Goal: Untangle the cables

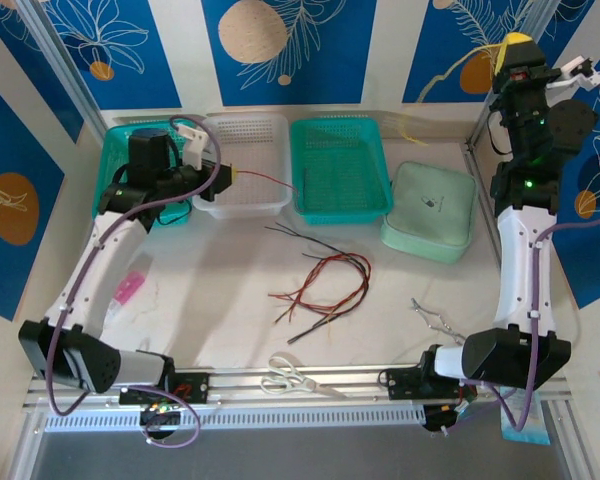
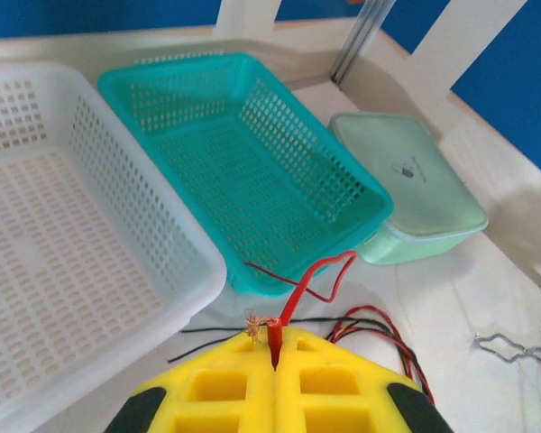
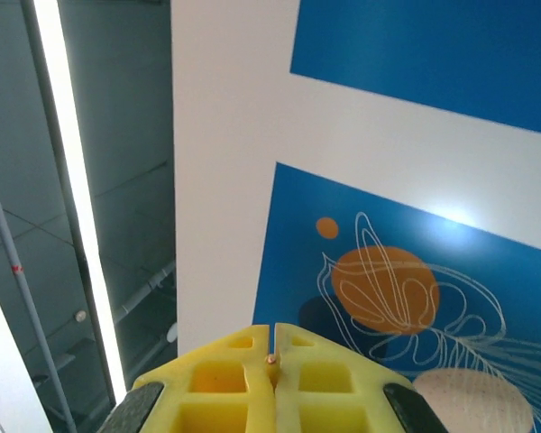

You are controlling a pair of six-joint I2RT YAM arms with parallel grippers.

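The left gripper (image 1: 230,173) hangs over the white basket (image 1: 242,207), its yellow fingers (image 2: 225,383) pressed together on the end of a red wire (image 2: 298,293). The wire runs off toward 3 o'clock, over the basket's rim and toward the teal basket (image 1: 340,212). The remaining cables (image 1: 325,285), red and black, lie in a loose tangle on the middle of the table (image 1: 200,300), at 5 o'clock from that gripper. The right gripper (image 1: 515,45) is raised high at the 1 o'clock corner, fingers closed, with the coppery tip of a yellowish wire (image 3: 270,359) pinched between them.
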